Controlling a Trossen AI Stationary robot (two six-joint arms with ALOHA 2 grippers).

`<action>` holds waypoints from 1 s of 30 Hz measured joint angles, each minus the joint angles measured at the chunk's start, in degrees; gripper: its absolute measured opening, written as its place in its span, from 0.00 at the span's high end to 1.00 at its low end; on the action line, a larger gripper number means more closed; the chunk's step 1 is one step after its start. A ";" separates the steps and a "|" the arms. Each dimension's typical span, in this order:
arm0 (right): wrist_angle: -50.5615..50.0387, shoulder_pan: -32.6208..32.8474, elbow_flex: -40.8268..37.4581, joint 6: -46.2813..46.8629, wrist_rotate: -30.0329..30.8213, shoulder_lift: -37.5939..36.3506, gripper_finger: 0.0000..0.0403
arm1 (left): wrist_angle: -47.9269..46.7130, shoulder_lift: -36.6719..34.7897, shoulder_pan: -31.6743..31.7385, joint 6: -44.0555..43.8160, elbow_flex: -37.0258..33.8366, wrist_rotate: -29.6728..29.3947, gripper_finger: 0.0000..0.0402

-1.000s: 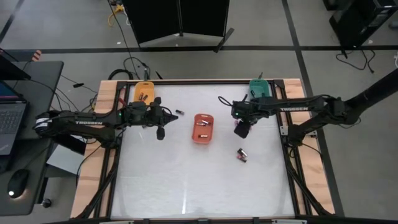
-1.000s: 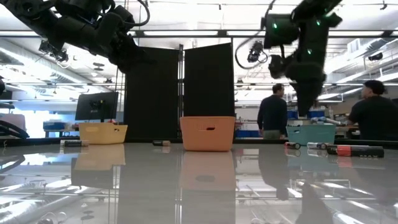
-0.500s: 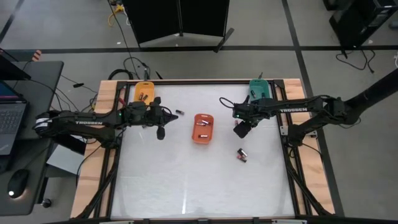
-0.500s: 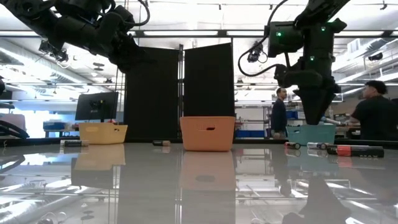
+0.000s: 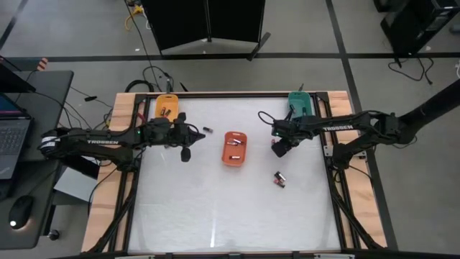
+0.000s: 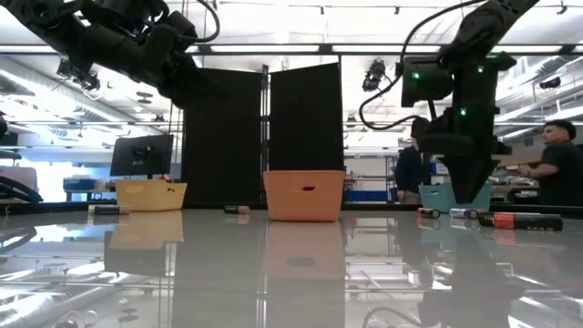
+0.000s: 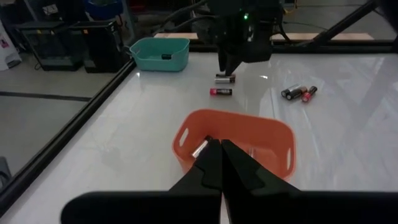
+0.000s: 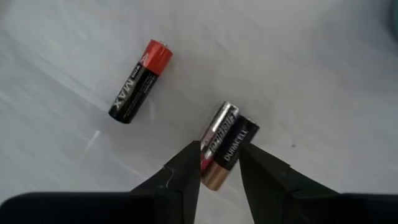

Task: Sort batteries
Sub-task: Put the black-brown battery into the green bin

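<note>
R gripper (image 8: 217,163) is lowered near teal tray (image 5: 299,103), fingers spread around two touching batteries (image 8: 225,144); a red-black cell (image 8: 139,81) lies nearby. L gripper (image 7: 221,163) is held pressed shut above table (image 5: 215,208), beside orange tray (image 5: 233,148).

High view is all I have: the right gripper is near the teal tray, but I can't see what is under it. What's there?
Observer: Two batteries side by side, a silvery cell and a black-and-copper cell. Both lie between the open fingers of the right gripper.
Operator: Anything else close by?
Observer: A red-and-black battery lies apart from that pair, outside the fingers.
Operator: And the left gripper?
Observer: The left gripper is shut with nothing in it. It faces the red-orange tray, which holds a battery.
</note>
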 joint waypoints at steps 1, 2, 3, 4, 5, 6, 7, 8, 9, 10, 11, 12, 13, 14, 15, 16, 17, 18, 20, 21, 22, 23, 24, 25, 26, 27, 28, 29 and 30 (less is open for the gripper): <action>0.31 0.01 -0.25 0.29 -0.01 0.01 0.69 | -0.34 0.00 0.00 0.00 0.00 0.00 0.99; 0.31 0.01 -0.50 0.75 -0.01 0.00 0.69 | -0.58 0.00 0.00 0.00 0.00 -0.02 0.99; 0.26 0.01 -0.72 1.11 0.04 0.00 0.69 | -0.64 0.00 0.00 0.01 0.00 -0.02 0.99; 0.27 0.01 -0.95 1.34 0.27 0.00 0.69 | -0.72 0.00 0.00 0.07 0.00 -0.02 0.99; 0.31 0.01 -1.19 1.66 0.79 0.02 0.70 | -0.92 0.00 0.00 0.29 0.00 -0.02 0.99; 0.31 0.01 -1.50 2.02 1.17 0.00 0.70 | -1.20 0.00 0.00 0.72 0.00 -0.02 0.99; 0.24 0.01 -1.81 2.46 1.50 0.00 0.70 | -1.52 0.00 0.00 1.04 0.00 -0.03 0.99; 0.38 0.01 -2.12 2.76 1.77 -0.06 0.70 | -1.69 0.00 0.00 1.10 0.00 -0.02 0.99; 0.61 0.01 -2.46 2.86 2.14 -0.07 0.70 | -1.67 0.00 0.00 1.15 0.00 -0.03 0.99; 1.19 0.00 -2.96 2.92 2.18 -0.04 0.70 | -1.65 0.00 0.00 1.20 0.00 -0.02 0.99; 1.46 0.00 -3.33 3.15 2.24 0.06 0.70 | -1.65 0.00 0.00 1.20 0.00 -0.02 0.99; 1.86 -0.01 -3.68 3.38 2.36 0.05 0.70 | -1.67 0.00 0.00 1.22 0.00 -0.02 0.99; 2.37 -0.11 -3.93 3.66 2.39 0.02 0.70 | -1.74 0.00 0.00 1.23 0.00 -0.03 0.99; 2.79 -0.28 -4.19 3.78 2.40 0.02 0.70 | -1.82 0.00 0.00 1.25 0.00 -0.04 0.99; 2.92 -0.45 -4.53 3.99 2.40 0.02 0.70 | -1.88 0.00 0.00 1.25 0.00 -0.04 0.99; 2.98 -0.67 -4.90 4.15 2.40 0.02 0.70 | -1.97 0.00 0.00 1.23 0.00 -0.02 0.99; 3.19 -0.90 -5.23 4.15 2.43 0.02 0.71 | -2.07 0.00 0.01 1.24 0.00 -0.01 0.99; 3.70 -1.11 -5.55 4.06 2.42 0.01 0.71 | -2.12 0.00 0.00 1.25 0.00 0.00 0.99; 4.56 -1.52 -6.35 3.25 2.45 -0.20 0.73 | -2.28 0.00 0.01 1.25 0.00 0.01 0.99; 4.90 -1.77 -6.74 2.92 2.38 -0.24 0.75 | -2.48 0.00 0.00 1.25 0.00 0.01 0.99; 5.08 -1.87 -7.04 2.80 2.24 -0.24 0.76 | -2.62 0.00 0.00 1.25 0.00 0.02 0.99; 5.12 -1.93 -7.11 2.49 2.17 -0.25 0.78 | -2.63 0.00 0.00 1.22 0.00 0.02 0.99; 5.10 -1.96 -7.08 2.01 2.17 -0.22 0.81 | -2.63 0.00 0.00 1.18 0.00 0.02 0.99; 5.02 -1.96 -6.89 1.33 2.16 -0.22 0.83 | -2.57 0.00 0.00 1.18 0.00 0.02 0.99; 4.83 -1.87 -6.51 0.58 2.19 -0.21 0.85 | -2.57 0.00 0.01 1.18 0.00 0.01 0.99; 4.39 -1.66 -5.98 -0.28 2.29 -0.15 0.86 | -2.59 0.00 0.00 1.16 0.00 0.00 0.99; 3.87 -1.46 -5.24 -1.20 2.42 0.08 0.86 | -2.57 0.00 0.00 1.16 0.00 0.00 0.99; 3.17 -1.24 -4.40 -2.10 2.89 0.20 0.86 | -2.57 0.00 0.01 1.15 0.00 0.00 0.99; 2.10 -1.13 -2.96 -3.07 3.86 0.22 0.86 | -2.55 0.00 0.02 1.11 0.00 0.00 0.99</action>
